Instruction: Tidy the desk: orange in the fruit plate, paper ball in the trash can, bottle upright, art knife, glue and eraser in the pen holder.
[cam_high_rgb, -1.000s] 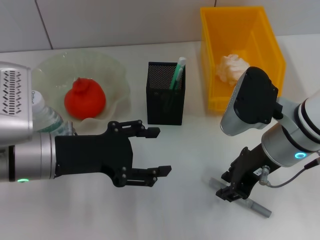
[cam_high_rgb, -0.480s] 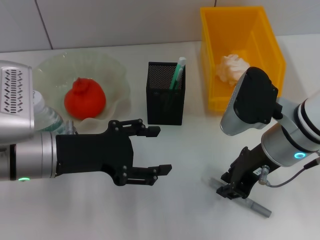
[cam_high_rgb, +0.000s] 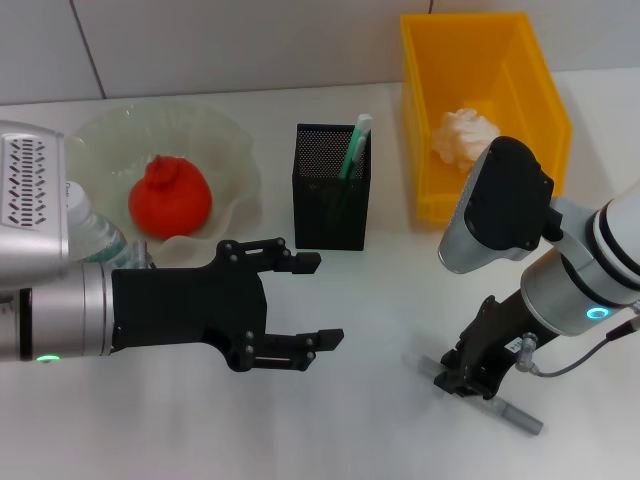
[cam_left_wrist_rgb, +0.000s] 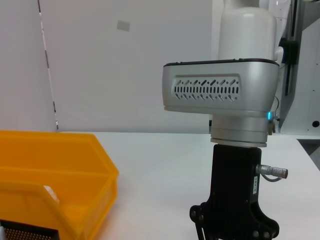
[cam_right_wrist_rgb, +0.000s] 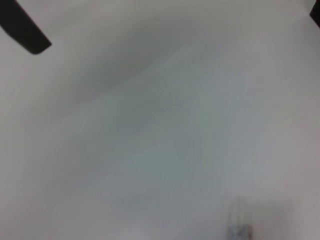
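Art knife (cam_high_rgb: 482, 385) lies flat on the surface under your right hand (cam_high_rgb: 466, 378) — its fingers sit down at the grey shaft, though you cannot tell if they grip. Your left hand (cam_high_rgb: 308, 300) hovers wide open, the pen holder (cam_high_rgb: 331, 187) just beyond its fingertips.

The fruit plate (cam_high_rgb: 225, 150) sits at the back left with the orange (cam_high_rgb: 168, 197) in it — the bottle (cam_high_rgb: 92, 235) stands just in front, to its left. The pen holder (cam_high_rgb: 331, 190) is mid-desk. At the back right, the trash can (cam_high_rgb: 530, 90) holds the paper ball (cam_high_rgb: 461, 135). The art knife (cam_high_rgb: 510, 411) lies at the front right.
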